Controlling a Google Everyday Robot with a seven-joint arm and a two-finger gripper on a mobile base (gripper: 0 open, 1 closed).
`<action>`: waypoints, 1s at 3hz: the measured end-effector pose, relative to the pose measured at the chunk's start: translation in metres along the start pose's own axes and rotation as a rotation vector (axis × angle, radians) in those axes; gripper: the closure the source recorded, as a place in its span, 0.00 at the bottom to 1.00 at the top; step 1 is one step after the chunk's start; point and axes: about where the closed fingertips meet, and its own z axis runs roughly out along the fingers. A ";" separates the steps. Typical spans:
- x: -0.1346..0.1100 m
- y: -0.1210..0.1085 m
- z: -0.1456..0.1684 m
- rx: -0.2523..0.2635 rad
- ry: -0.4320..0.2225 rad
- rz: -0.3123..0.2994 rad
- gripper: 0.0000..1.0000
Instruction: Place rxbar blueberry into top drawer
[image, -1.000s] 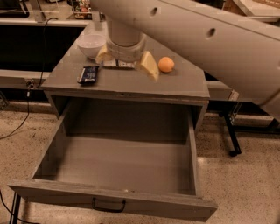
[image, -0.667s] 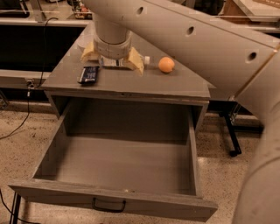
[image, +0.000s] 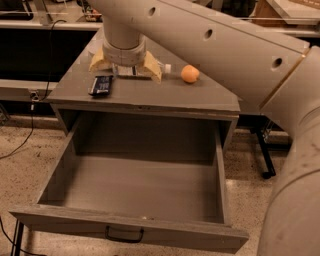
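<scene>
The snack bar (image: 101, 85) lies flat on the cabinet top (image: 200, 97), not yet picked up. The gripper (image: 125, 69) hovers just behind and to the right of the bar, its yellow fingers (image: 152, 70) spread wide and holding nothing. It seems centred over a clear bottle (image: 164, 67) instead, so it should shift toward the bar, set the jaws across its narrow sides and come down low, since the bar is thin. An orange (image: 190, 73) sits further right of the bar, out of the way. The drawer (image: 125, 232) stands open below the bar.
</scene>
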 end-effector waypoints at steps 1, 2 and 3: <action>0.011 -0.011 0.011 -0.013 0.018 -0.049 0.00; 0.035 -0.027 0.037 -0.025 0.044 -0.101 0.00; 0.052 -0.041 0.066 -0.016 0.048 -0.125 0.00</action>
